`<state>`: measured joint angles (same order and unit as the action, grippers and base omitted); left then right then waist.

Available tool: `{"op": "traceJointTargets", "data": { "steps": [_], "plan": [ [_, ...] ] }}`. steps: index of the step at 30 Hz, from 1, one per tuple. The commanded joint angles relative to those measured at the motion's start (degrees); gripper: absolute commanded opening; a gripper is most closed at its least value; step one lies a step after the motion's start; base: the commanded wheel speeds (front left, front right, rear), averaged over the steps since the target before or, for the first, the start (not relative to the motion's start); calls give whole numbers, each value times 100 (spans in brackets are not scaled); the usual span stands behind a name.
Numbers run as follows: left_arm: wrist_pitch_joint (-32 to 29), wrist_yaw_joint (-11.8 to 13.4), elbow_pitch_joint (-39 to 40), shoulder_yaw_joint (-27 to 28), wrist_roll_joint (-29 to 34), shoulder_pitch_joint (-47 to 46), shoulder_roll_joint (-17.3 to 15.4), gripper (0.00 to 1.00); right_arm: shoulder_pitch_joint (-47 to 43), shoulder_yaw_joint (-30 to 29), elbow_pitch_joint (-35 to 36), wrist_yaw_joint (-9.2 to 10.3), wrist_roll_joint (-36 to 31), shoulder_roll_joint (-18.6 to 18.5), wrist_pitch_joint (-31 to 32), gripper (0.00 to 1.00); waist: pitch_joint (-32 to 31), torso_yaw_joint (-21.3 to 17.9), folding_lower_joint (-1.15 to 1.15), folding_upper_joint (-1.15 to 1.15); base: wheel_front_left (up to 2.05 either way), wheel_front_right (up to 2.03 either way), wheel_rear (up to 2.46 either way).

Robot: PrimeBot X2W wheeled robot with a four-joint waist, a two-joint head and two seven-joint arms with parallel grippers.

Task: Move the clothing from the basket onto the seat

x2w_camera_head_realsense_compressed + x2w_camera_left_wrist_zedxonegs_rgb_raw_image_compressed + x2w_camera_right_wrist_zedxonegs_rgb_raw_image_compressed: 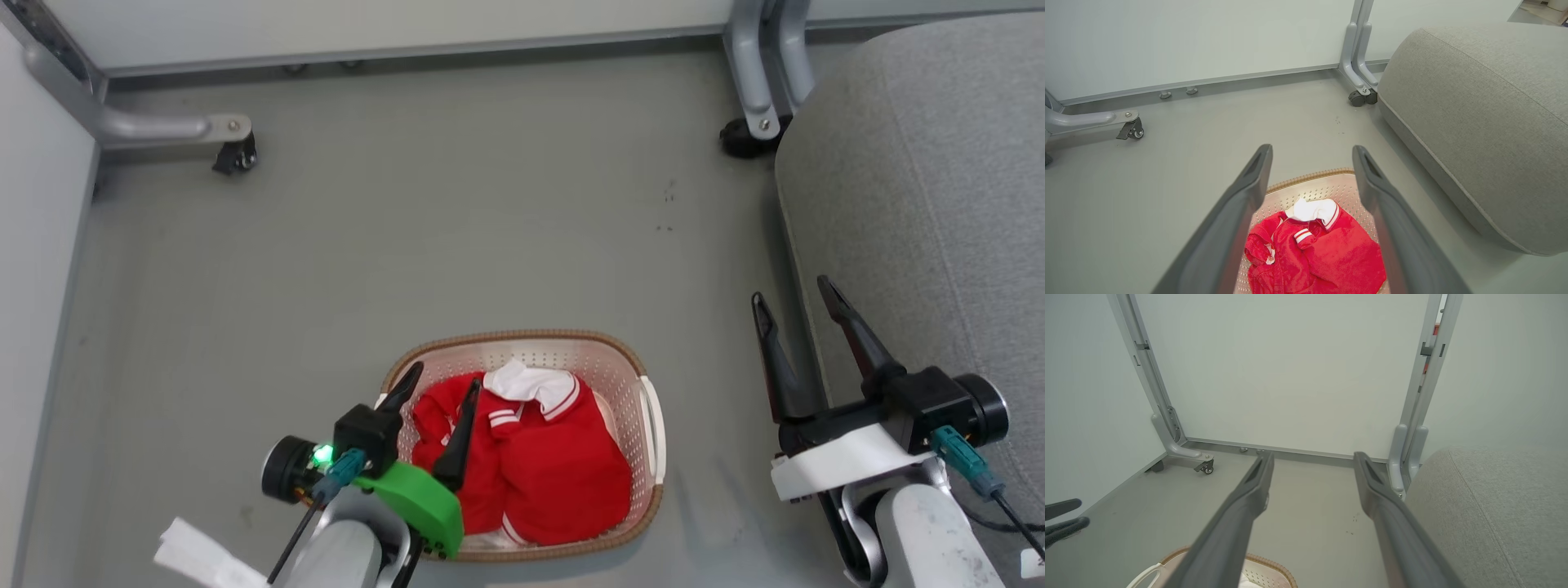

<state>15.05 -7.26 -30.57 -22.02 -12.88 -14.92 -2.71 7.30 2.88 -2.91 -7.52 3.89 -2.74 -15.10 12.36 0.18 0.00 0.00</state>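
Basket (614, 371) holding red clothing (563, 474) sits on grey floor (408, 229) near the seat (922, 180)

Dark fingers (856, 335) — green wrist cover (418, 495)

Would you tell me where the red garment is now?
In the head view, the red garment lies in the basket at lower centre, beneath the open left gripper, left of the seat.

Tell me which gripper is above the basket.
The left gripper, open over the cream perforated plastic basket; the right gripper hangs by the grey fabric seat.
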Motion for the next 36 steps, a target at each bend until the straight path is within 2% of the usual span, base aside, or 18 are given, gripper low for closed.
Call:
{"op": "traceJointTargets", "data": {
  "steps": [1,11,16,27,36],
  "plan": [
    [20,-23,-198,-204,-31,-334,-32,100,158,-17,67,6,-73,-27,-10,100,892,179,0,0,0,0,0],
    [20,-30,-2009,-1912,-256,-2208,-33,100,765,-196,308,7,-308,-28,-10,100,2154,105,0,0,0,0,0],
    [-20,-28,-2712,-2597,-349,-2985,-34,100,1086,-320,506,7,-360,-28,-10,100,2740,23,0,0,0,0,0],
    [-323,-27,-3720,-3305,-560,-4203,-33,100,1713,-406,884,7,-208,-24,-10,100,3881,-259,0,0,0,0,0],
    [-461,-27,-4091,-3655,-634,-4652,-151,100,1899,-417,997,7,12,-24,-10,100,4392,-448,0,0,0,0,0]
  ]
}}
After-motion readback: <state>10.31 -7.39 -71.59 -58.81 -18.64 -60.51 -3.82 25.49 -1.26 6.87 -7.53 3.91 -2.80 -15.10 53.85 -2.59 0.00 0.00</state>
